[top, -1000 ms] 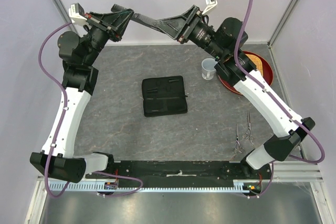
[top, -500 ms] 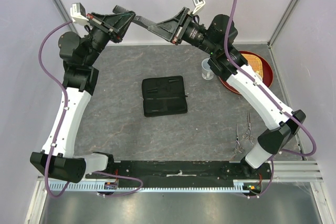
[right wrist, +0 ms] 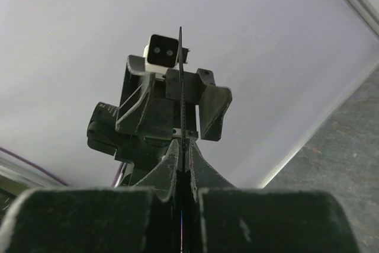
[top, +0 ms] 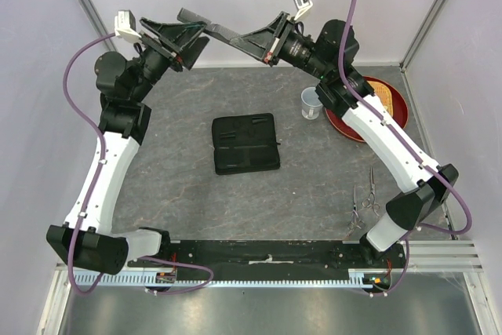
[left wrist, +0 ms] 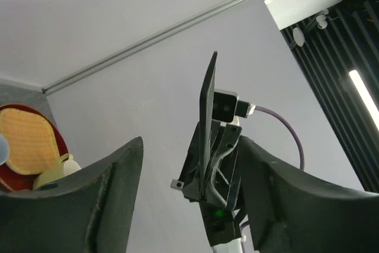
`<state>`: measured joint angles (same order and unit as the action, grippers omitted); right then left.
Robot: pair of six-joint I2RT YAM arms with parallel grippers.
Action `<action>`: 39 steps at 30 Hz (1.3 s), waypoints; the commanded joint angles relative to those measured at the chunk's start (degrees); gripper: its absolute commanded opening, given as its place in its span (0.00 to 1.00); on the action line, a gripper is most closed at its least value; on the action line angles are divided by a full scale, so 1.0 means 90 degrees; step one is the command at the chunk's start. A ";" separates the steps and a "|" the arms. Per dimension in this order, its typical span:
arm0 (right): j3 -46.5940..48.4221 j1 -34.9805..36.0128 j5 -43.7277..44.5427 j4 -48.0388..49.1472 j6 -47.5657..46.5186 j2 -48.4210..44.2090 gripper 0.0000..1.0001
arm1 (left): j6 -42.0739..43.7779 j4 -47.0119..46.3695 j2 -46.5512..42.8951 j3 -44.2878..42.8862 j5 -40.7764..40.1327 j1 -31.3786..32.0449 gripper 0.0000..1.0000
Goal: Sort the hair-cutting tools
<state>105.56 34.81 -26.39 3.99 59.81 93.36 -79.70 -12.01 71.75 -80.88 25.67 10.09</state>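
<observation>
Now right jaws are pinching the comb [top: 210,27] by its flat faces, upper centre; left jaws open; likely light, slick.

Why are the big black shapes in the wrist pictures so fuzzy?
Right wrist view: the right gripper sits near the lens, so it blurs. Left wrist view: the left gripper blurs likewise, the comb looks sharper, and a light strip glares.
</observation>
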 commanded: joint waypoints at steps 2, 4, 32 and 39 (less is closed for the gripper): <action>-0.0352 -0.0506 -0.0338 -0.0042 -0.0180 -0.0198 0.00 | 0.0983 0.0191 -0.0325 0.0597 0.0682 -0.0134 0.75; -0.0478 -0.0703 -0.0582 -0.0373 -0.0483 -0.0188 0.00 | 0.1247 0.0445 -0.0394 0.0841 0.1091 -0.0280 0.77; -0.3135 -0.1690 -0.0573 -0.3949 -0.4360 0.0875 0.00 | 0.3866 0.3073 0.2184 0.3274 0.0820 -0.0457 0.54; -0.3466 -0.1738 -0.0554 -0.3676 -0.4380 0.1198 0.00 | 0.4061 0.3141 0.2370 0.3440 0.0293 -0.0457 0.52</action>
<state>76.14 19.57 -31.99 -32.16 21.74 102.76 -46.50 16.82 92.36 -50.81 31.31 5.87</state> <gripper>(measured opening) 0.011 0.534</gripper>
